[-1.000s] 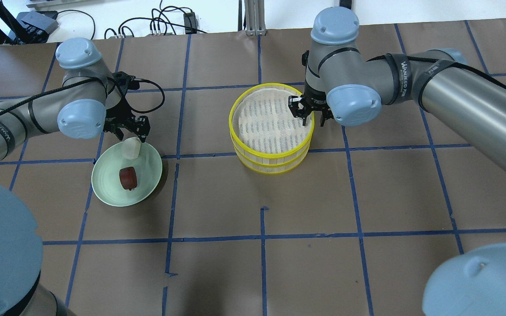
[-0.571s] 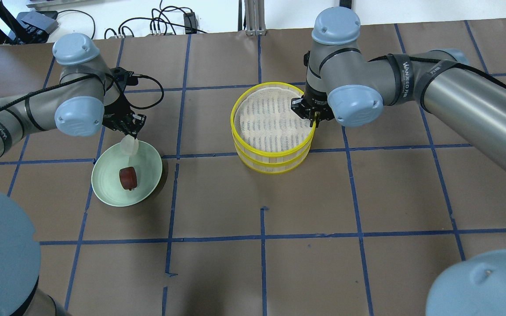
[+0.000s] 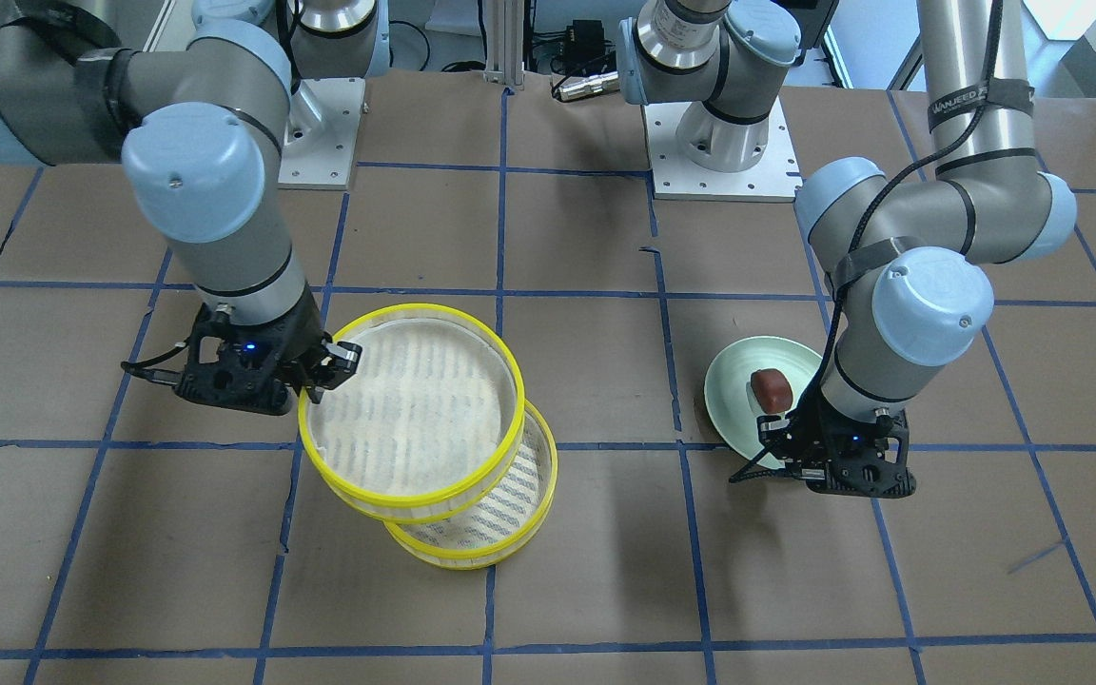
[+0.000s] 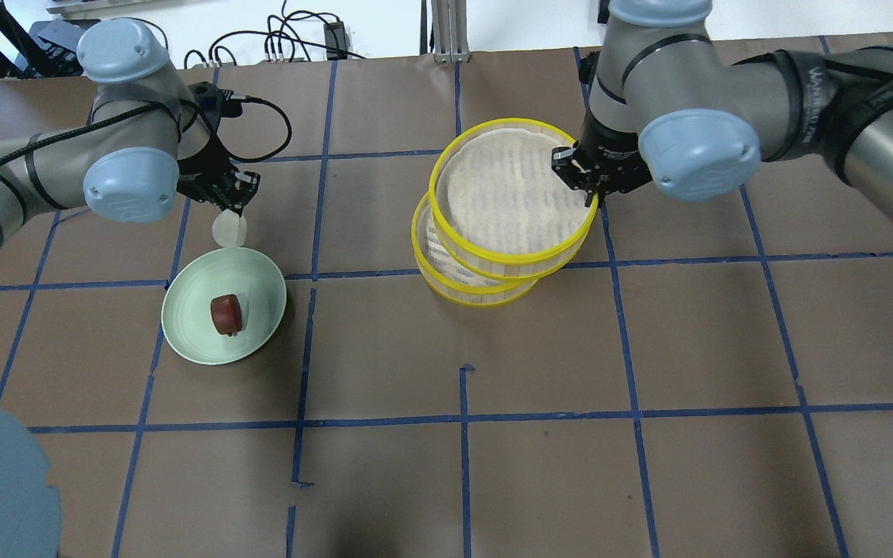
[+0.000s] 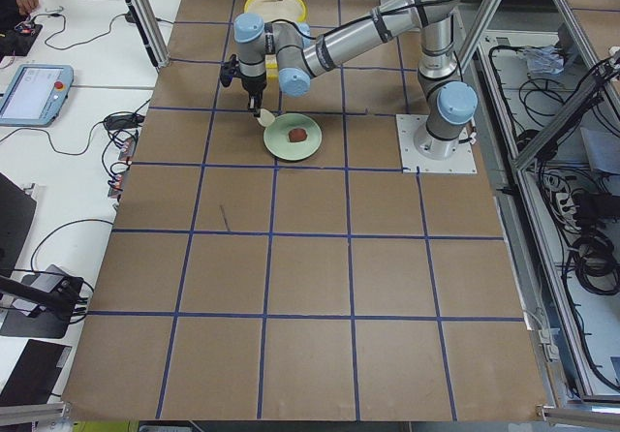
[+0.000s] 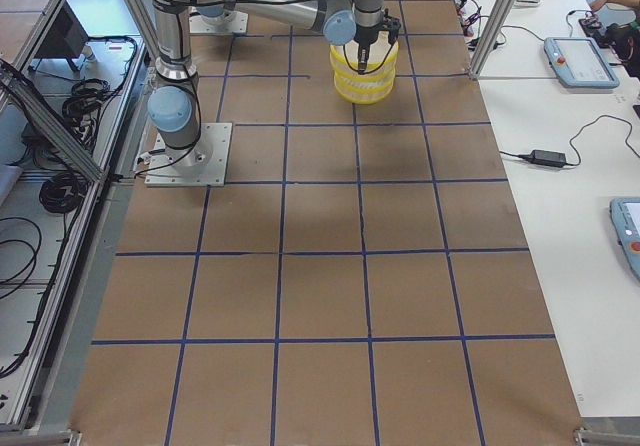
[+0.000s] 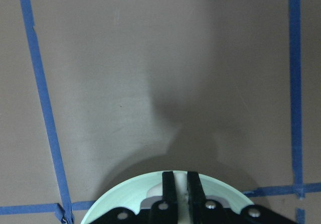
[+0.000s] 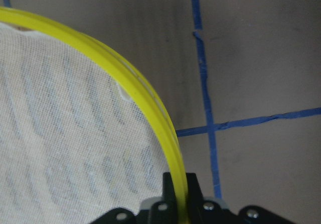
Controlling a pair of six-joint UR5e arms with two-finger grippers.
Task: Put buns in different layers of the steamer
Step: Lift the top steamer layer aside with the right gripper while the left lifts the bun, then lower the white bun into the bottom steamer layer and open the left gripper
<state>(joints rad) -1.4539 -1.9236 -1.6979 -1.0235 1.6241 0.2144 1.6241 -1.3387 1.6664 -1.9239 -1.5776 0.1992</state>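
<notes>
My left gripper (image 4: 232,200) is shut on the white bun (image 4: 229,230) and holds it in the air over the far edge of the pale green plate (image 4: 189,337). The reddish-brown bun (image 4: 226,314) lies on the plate and also shows in the front view (image 3: 770,390). My right gripper (image 4: 591,192) is shut on the yellow rim of the steamer's top layer (image 4: 510,268). That layer hangs raised and offset to the right over the lower layer (image 4: 477,299), which rests on the table. The right wrist view shows the jaws pinching the rim (image 8: 143,96).
Brown paper with a blue tape grid covers the table. Both arm bases (image 3: 719,143) stand at the robot's side. Cables (image 4: 291,39) lie beyond the far edge. The plate stands about one grid square left of the steamer.
My left gripper has closed on the white bun and lifted it off the plate. My right gripper has closed on the top layer's rim, raised it and shifted it right.
</notes>
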